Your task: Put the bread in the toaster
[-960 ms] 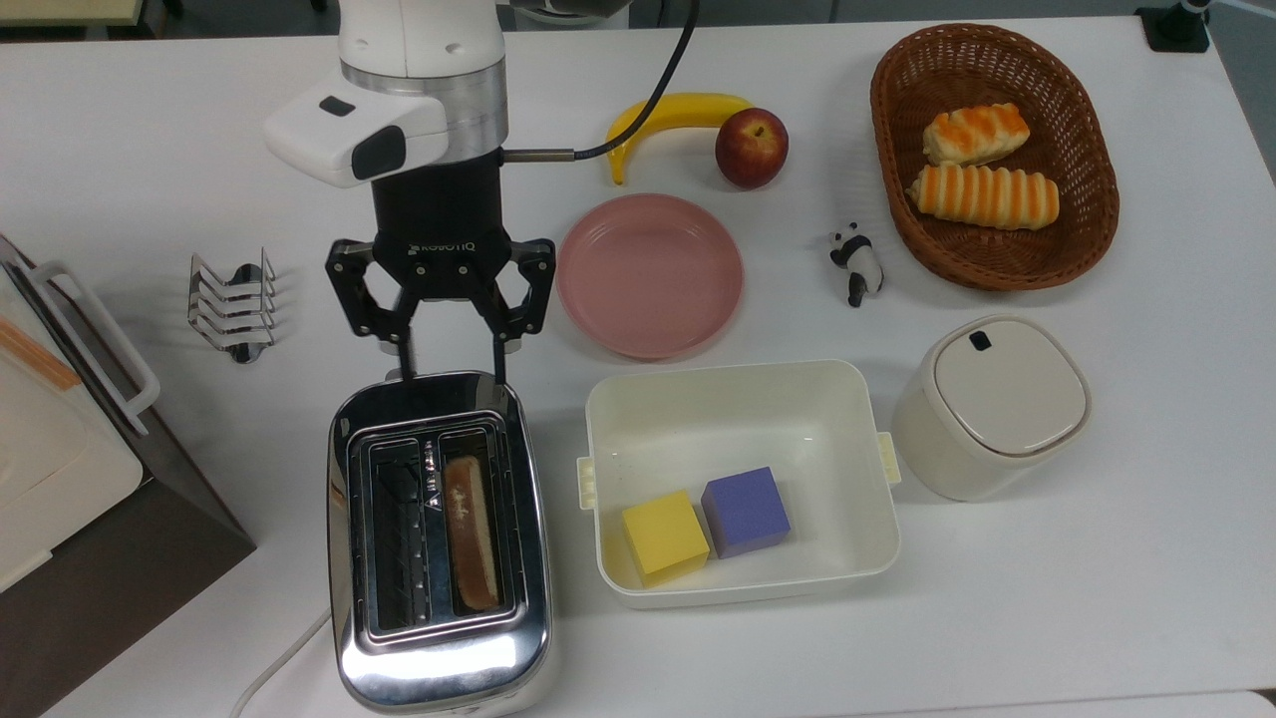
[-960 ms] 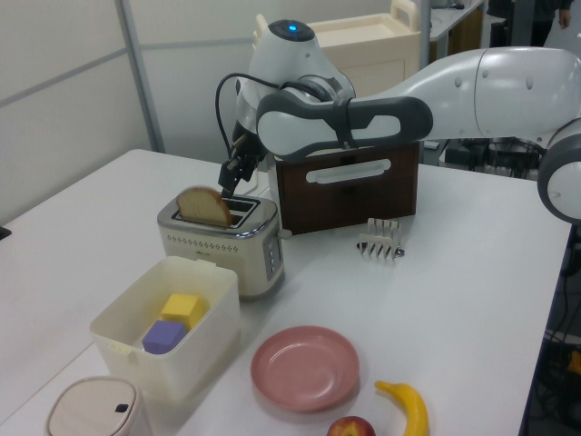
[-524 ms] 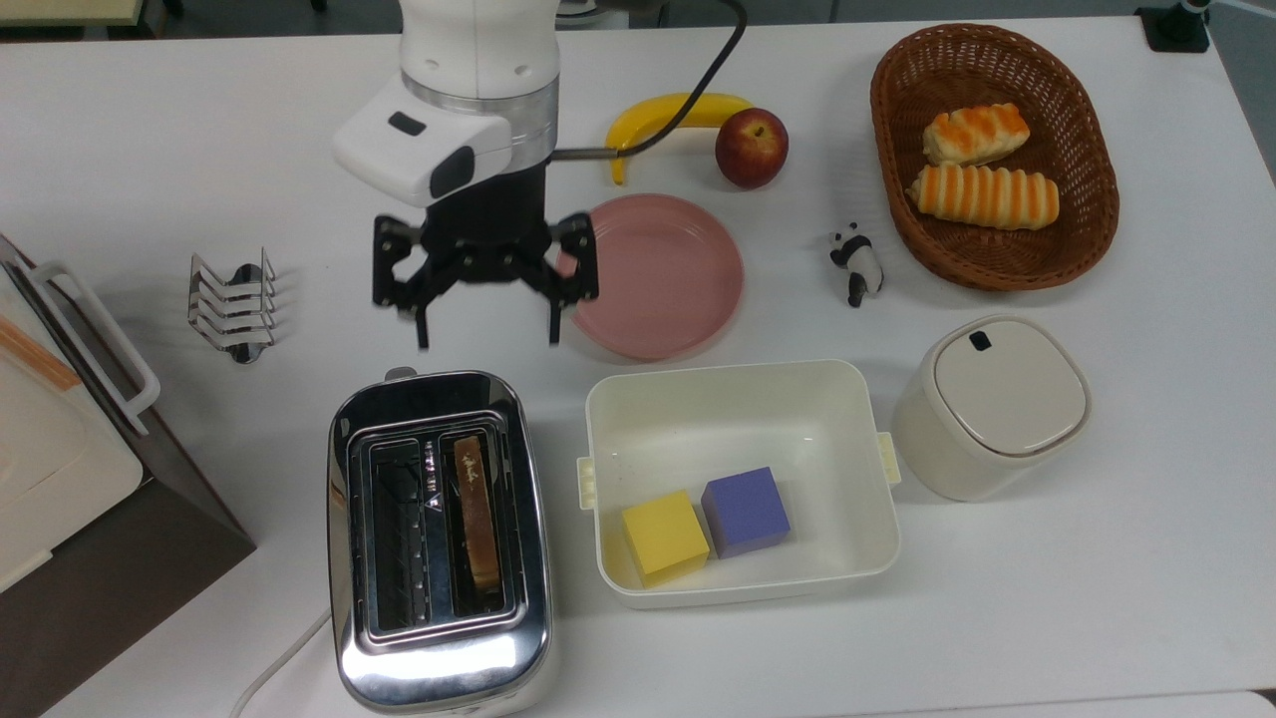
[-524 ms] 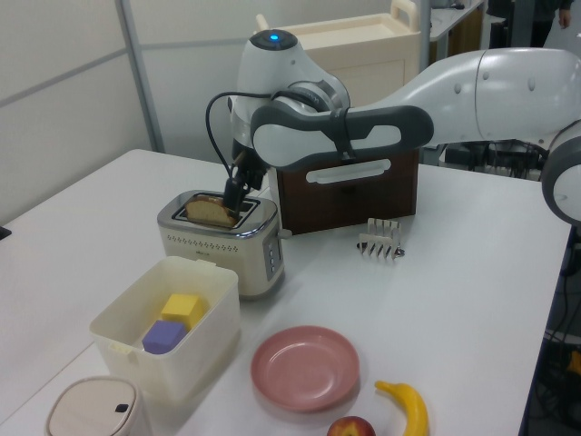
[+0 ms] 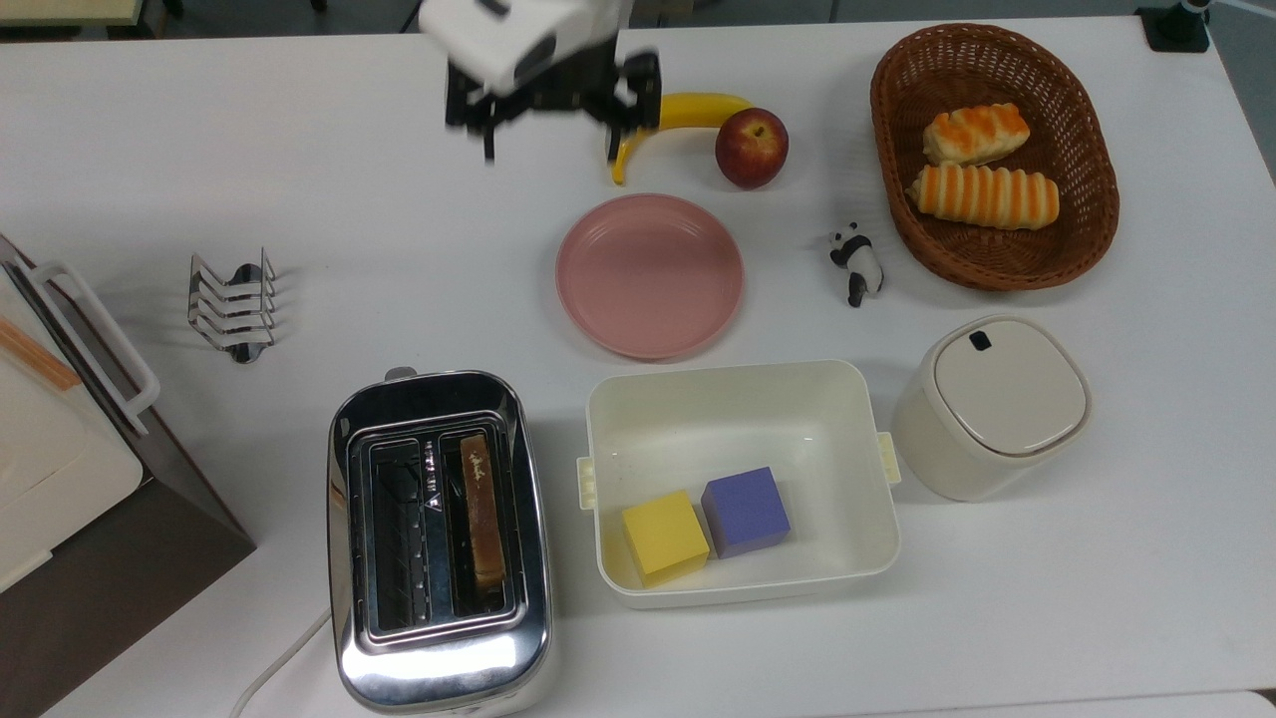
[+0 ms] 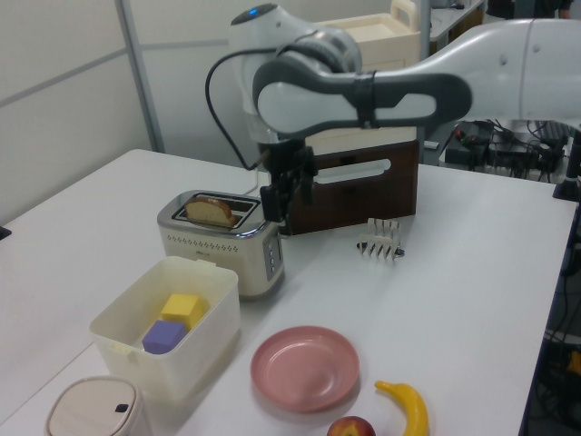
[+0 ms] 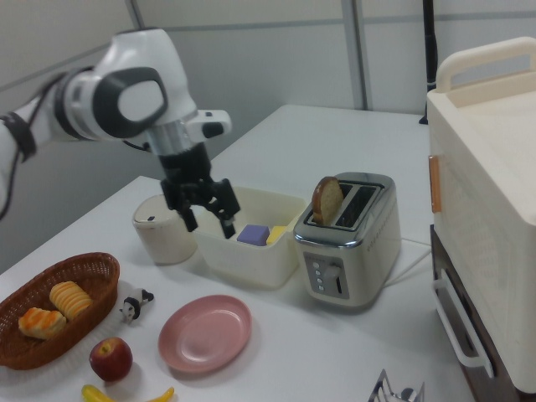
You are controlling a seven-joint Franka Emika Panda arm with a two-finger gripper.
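Observation:
The bread (image 5: 481,509) stands on edge in the toaster's (image 5: 439,658) slot on the top view's right. In the left view the bread's rounded top (image 6: 211,211) pokes out of the chrome toaster (image 6: 227,245), and the right view shows the bread (image 7: 327,199) sticking up from the toaster (image 7: 347,251) too. My gripper (image 5: 550,150) is open and holds nothing. It hangs high above the table, well away from the toaster, near the banana. It is also seen as gripper (image 6: 287,196) and gripper (image 7: 210,228).
A pink plate (image 5: 650,274), banana (image 5: 698,108) and apple (image 5: 751,147) lie beyond the toaster. A white bin (image 5: 743,399) holding a yellow and a purple cube sits beside it. Also here: lidded pot (image 5: 987,404), basket (image 5: 897,199) with rolls, panda figure (image 5: 855,264), toast rack (image 5: 232,304), brown box (image 5: 90,558).
My open gripper left the toaster and travelled toward the top view's upper edge. The bread dropped lower into its slot and now stands straighter.

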